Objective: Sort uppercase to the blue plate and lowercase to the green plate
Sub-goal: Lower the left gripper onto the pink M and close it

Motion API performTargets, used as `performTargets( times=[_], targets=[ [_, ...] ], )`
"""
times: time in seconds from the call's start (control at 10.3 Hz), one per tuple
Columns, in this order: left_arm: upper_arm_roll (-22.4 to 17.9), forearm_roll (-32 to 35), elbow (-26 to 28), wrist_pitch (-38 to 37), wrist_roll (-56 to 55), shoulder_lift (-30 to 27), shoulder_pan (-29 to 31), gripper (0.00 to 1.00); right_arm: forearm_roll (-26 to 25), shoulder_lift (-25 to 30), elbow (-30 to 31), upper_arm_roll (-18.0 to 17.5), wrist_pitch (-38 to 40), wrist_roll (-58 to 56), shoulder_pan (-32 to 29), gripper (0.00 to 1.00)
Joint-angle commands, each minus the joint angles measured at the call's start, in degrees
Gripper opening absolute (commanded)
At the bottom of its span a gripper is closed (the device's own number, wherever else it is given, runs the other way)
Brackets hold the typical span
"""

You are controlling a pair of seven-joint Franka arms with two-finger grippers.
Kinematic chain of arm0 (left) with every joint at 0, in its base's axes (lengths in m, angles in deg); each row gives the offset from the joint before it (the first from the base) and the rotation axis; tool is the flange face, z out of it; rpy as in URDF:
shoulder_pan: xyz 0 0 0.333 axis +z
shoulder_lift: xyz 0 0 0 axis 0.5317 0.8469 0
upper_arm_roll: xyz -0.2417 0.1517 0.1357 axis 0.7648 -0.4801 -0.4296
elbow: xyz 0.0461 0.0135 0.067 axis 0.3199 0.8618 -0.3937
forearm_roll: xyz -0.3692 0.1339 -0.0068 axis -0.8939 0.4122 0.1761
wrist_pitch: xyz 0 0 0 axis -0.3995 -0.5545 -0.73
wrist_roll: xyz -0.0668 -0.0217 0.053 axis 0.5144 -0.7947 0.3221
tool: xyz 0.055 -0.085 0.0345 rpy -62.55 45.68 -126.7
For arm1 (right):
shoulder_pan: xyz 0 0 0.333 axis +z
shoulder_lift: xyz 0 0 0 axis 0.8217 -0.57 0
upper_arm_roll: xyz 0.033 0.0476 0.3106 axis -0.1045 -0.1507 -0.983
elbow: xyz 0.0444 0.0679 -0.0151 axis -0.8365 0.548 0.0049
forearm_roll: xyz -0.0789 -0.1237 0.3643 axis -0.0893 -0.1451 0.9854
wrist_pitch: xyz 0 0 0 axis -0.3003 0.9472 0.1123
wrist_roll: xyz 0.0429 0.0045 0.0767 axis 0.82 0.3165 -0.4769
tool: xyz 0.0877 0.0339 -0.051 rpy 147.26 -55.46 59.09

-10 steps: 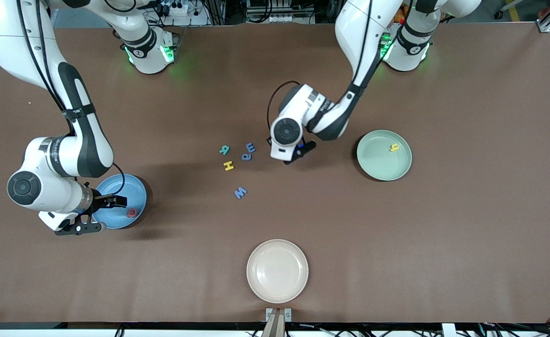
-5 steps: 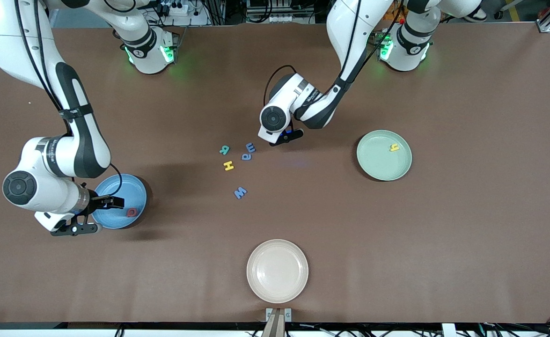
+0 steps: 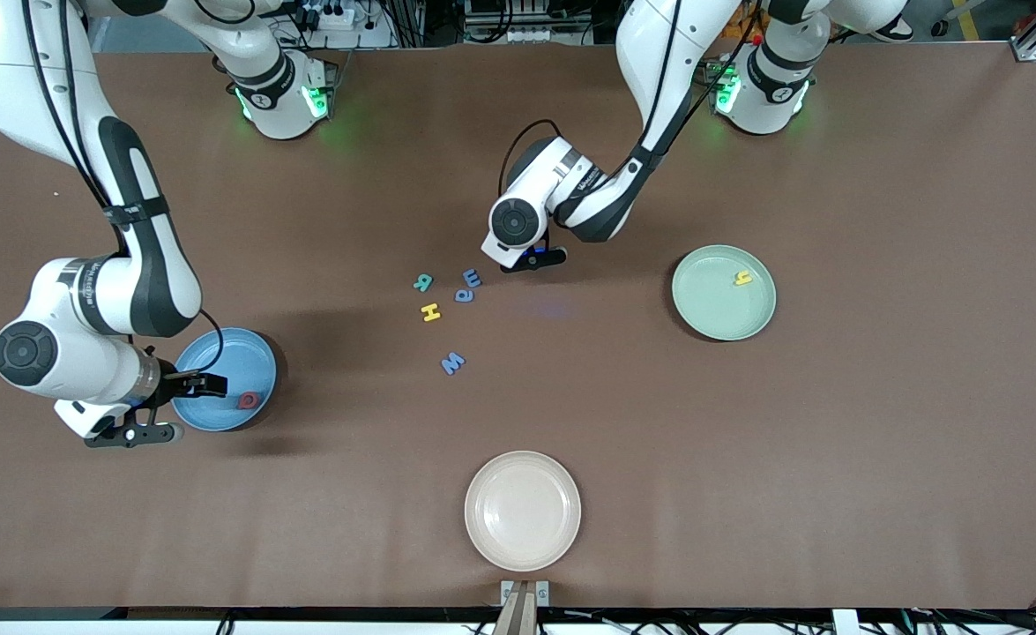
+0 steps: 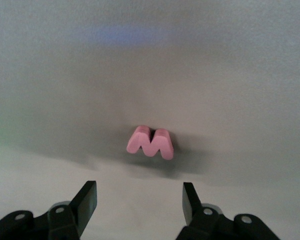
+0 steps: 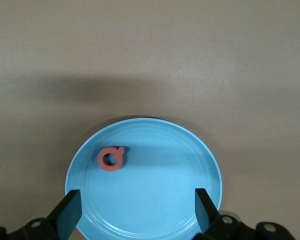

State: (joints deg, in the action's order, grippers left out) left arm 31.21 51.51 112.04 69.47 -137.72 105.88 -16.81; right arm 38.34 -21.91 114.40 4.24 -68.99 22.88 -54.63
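Hovering over the table [image 3: 747, 459], my left gripper [image 3: 531, 259] hangs with fingers [image 4: 90, 197] spread and nothing between them. The pink w [image 4: 150, 142] lies flat on the table just ahead of them in the left wrist view; in the front view the gripper hides it. I judge I am lined up to drop onto it because it is lowercase and belongs on the green plate [image 3: 703, 317].

That plate sits toward my left arm's end of the table and holds only the yellow h [image 3: 742, 279], near its rim.

My right gripper [image 3: 163, 407] waits, fingers [image 5: 69, 210] wide and empty, over the edge of the blue plate [image 3: 204, 353] at the right arm's end. The red Q [image 3: 249, 401] lies on that plate, one uppercase letter already sorted.

Five letters remain loose near the table's middle: teal R [image 3: 425, 282], yellow H [image 3: 430, 311], blue e [image 3: 465, 295] touching or nearly touching the blue E-like letter [image 3: 473, 279], and blue W [image 3: 453, 362], nearest the front camera. A cream plate [image 3: 523, 510] sits nearer still, with nothing on it.

Readable writing: only the letters themselves; the printing on my arm casings is too small to make out.
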Motion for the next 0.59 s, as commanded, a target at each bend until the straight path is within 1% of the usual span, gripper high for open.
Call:
performTargets(
  times=[0.0,0.29,0.49],
  targets=[
    [-0.18,3.66,0.49,1.29,1.98,-0.81,-0.55,0.77,-0.69,0.04,-0.69,-0.77,0.21,0.49,-0.89,1.00],
    [-0.18,3.76,0.49,5.07,2.69,-0.19,-0.55,0.77,-0.78,0.04,-0.69,-0.77,-0.32,0.48,-0.89,1.00],
    [-0.18,3.76,0.92,5.87,4.08,0.07,-0.55,0.77,-0.87,-0.13,-0.69,-0.77,-0.94,0.40,-0.89,1.00]
  ],
)
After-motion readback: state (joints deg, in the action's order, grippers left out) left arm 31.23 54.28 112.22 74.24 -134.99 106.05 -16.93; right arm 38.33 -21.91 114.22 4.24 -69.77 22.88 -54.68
